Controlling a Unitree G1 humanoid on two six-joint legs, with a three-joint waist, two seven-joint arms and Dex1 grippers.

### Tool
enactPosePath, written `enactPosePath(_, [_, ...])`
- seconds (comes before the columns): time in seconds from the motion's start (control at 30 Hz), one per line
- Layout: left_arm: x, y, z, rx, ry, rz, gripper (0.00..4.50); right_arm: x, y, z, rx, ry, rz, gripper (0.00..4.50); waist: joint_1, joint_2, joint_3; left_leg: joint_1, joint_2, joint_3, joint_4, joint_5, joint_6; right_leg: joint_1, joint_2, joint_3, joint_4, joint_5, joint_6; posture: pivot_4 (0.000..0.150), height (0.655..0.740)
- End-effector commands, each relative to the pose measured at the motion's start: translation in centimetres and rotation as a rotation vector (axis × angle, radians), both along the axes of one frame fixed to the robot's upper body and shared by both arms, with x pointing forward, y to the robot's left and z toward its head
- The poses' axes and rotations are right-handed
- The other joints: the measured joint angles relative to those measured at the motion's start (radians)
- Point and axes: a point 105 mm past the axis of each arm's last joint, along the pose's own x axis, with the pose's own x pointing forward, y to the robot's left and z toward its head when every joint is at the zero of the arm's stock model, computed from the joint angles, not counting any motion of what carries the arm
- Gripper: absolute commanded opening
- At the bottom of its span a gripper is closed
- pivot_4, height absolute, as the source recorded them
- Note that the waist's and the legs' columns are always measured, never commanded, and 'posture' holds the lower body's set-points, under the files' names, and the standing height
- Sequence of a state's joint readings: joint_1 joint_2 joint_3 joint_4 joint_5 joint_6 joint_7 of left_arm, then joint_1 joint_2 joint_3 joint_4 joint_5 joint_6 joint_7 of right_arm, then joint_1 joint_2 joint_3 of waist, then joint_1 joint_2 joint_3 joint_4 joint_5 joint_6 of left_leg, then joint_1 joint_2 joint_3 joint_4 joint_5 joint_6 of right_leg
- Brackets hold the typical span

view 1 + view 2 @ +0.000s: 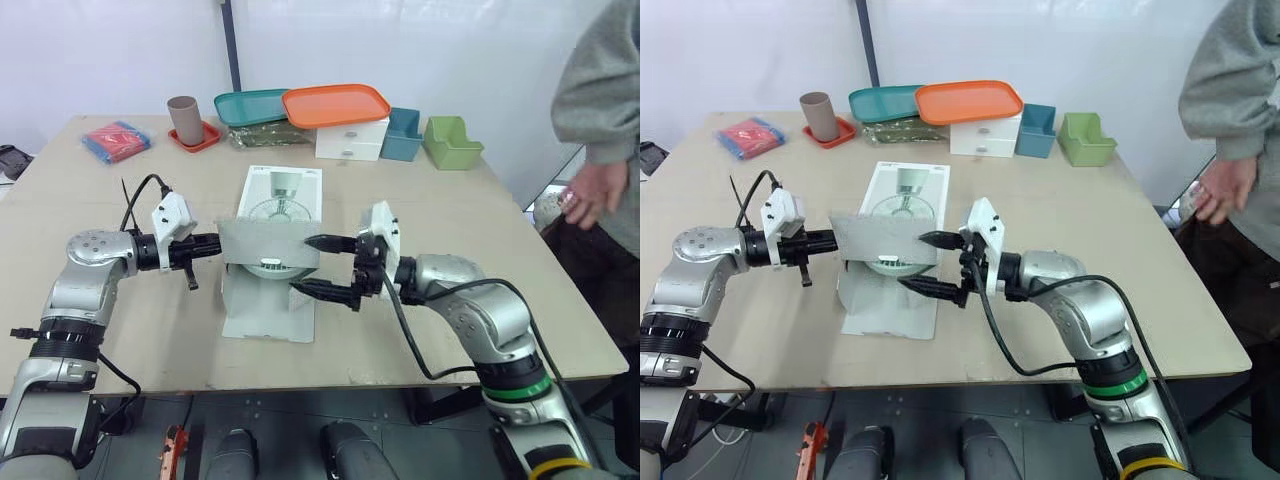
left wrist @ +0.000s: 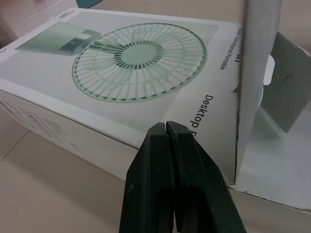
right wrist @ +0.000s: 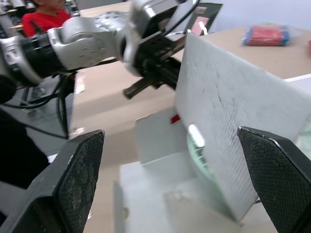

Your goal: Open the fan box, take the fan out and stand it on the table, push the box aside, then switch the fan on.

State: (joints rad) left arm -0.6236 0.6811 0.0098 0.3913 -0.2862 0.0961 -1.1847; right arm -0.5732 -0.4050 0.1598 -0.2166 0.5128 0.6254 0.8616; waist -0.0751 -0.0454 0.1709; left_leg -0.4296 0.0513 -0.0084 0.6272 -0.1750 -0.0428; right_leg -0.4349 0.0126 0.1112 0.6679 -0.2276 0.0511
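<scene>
Right gripper (image 1: 301, 265) is spread wide with nothing between its fingers. It's moving at the near end of the white cardboard fan box (image 1: 285, 190), on the right side of the opening. Left gripper (image 1: 212, 244) is pinched fully closed on nothing, its tip just beside the left edge of the grey cardboard flap (image 1: 268, 247) that stands up from that same near end. The box lies flat on the tan table (image 1: 450, 220), printed face up. The fan isn't out yet by the look of it. A bit of pale green shows in the mouth behind the flap and may be the fan, hard to say for sure.

So the step looks like finishing the opening and going in for the fan. To do it well, the left one should probably use its closed tip to keep that flap pushed back, since loose card like that will likely flop over the mouth. The right one is wide enough to straddle something, so it wants to go in low and level with the box. It should close on a solid part like the base, not the thin grille, and pull straight out along the box. The box is light and will probably slide along with it, so the left should brace it.
</scene>
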Motion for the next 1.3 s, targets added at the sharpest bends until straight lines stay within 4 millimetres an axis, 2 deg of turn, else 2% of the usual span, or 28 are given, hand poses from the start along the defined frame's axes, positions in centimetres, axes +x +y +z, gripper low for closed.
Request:
enactPosePath(0.03, [0.1,1.0,1.2,-0.013,-0.038,0.045,0.11,0.0,0.4,0.9,0.001,-0.053,0.002,4.50,0.000,0.000,0.000,0.000,0.000,0.000,0.000,0.000,0.000,0.000,0.000,0.000,0.000,0.000,0.000,0.150,0.7400])
enactPosePath(0.33, [1.0,2.7,4.3,-0.161,-0.123,0.179,0.11,0.1,0.8,-0.6,-0.064,-0.045,0.005,4.50,0.000,0.000,0.000,-0.001,0.000,0.000,0.000,0.000,0.000,-0.001,0.000,0.000,0.000,0.000,0.000,0.150,0.7400])
enactPosePath(0.47, [-0.4,1.0,6.8,-0.272,-0.142,0.081,0.11,0.9,0.7,-1.3,-0.096,-0.015,-0.044,4.50,0.000,0.000,0.000,-0.001,0.000,0.000,0.000,0.000,0.000,-0.001,0.000,0.000,0.000,0.000,0.000,0.150,0.7400])
enactPosePath(0.53, [-1.0,0.3,7.1,-0.284,-0.134,0.040,0.11,1.4,0.7,-1.5,-0.103,-0.001,-0.072,4.50,0.000,0.000,0.000,-0.002,0.000,0.000,0.000,0.000,0.000,-0.001,0.000,0.000,0.000,0.000,0.000,0.150,0.7400])
enactPosePath(0.7, [-1.4,-0.5,5.8,-0.225,-0.085,0.003,0.11,2.0,0.7,-1.4,-0.088,0.018,-0.113,4.50,0.000,0.000,0.000,-0.001,0.000,0.000,0.000,0.000,0.000,-0.001,0.000,0.000,0.000,0.000,0.000,0.150,0.7400])
enactPosePath(0.87, [-0.7,-0.6,2.4,-0.083,-0.017,0.015,0.11,1.9,0.7,-1.2,-0.086,0.013,-0.110,4.50,0.000,0.000,0.000,-0.001,0.000,0.000,0.000,0.000,0.000,-0.001,0.000,0.000,0.000,0.000,0.000,0.150,0.7400])
enactPosePath(0.93, [0.1,-0.4,1.5,-0.023,-0.034,0.046,0.11,1.8,0.7,-1.1,-0.082,0.011,-0.111,4.50,0.000,0.000,0.000,-0.001,0.000,0.000,0.000,0.000,0.000,-0.001,0.000,0.000,0.000,0.000,0.000,0.150,0.7400])
enactPosePath(1.13, [0.9,-0.4,0.7,0.000,-0.027,0.037,0.11,1.7,0.5,-0.7,-0.079,0.004,-0.117,4.50,0.000,0.000,0.000,-0.001,0.000,0.000,0.000,0.000,0.000,-0.001,0.000,0.000,0.000,0.000,0.000,0.150,0.7400])
enactPosePath(1.3, [1.2,-0.6,0.8,0.002,-0.043,0.030,0.11,0.5,1.5,3.2,-0.031,-0.051,-0.074,4.50,0.000,0.000,0.000,-0.001,0.000,0.000,0.000,0.000,0.000,-0.001,0.000,0.000,0.000,0.000,0.000,0.150,0.7400])
